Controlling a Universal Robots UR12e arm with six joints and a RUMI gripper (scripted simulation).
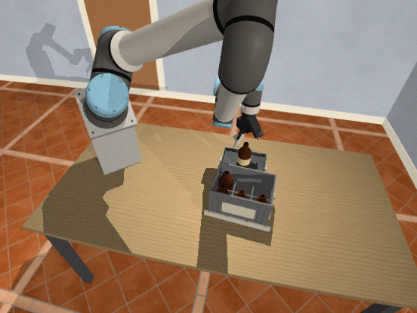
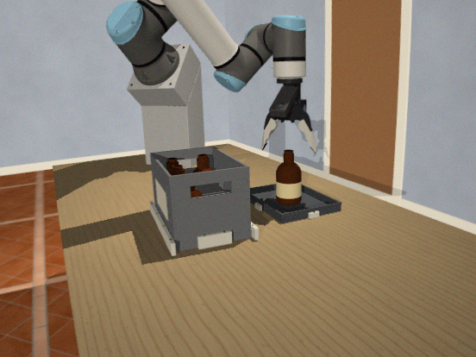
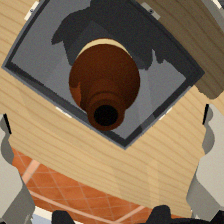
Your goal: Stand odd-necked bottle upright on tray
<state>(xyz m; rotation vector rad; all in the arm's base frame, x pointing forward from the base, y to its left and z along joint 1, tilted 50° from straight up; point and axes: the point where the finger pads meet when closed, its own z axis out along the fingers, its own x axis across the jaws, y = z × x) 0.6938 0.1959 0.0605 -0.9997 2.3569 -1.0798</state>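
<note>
Found the brown glass bottle with the cream label (image 1: 245,153) (image 2: 289,178) (image 3: 105,75) upright on the tray (image 1: 261,154) (image 2: 329,209) (image 3: 30,57), base down inside the low rim, with no support from the fingers. Judged this placement to match the demand for an upright stand, and took the rim for a guard against sliding rather than against tipping.

Saw the two-jaw gripper (image 1: 247,141) (image 2: 289,151) (image 3: 105,110) above the tray, with fingers spread wide apart around the line of the neck, touching nothing and holding nothing. Read the wide spread as room for lifting straight away without brushing the mouth.

Noted the grey bottle crate (image 1: 262,213) (image 2: 207,222) just beside the tray, upright on the wooden table (image 1: 321,206) (image 2: 345,278) (image 3: 150,170), and counted four brown bottles (image 1: 226,181) (image 2: 203,163) inside, parted by thin dividers, probably to prevent knocking together. Could not confirm the odd neck by eye.

Judged the placing complete, provided the choice was right. Reckoned only on a clean upward retreat from the tray, since sideways contact might have toppled so tall a shape.
</note>
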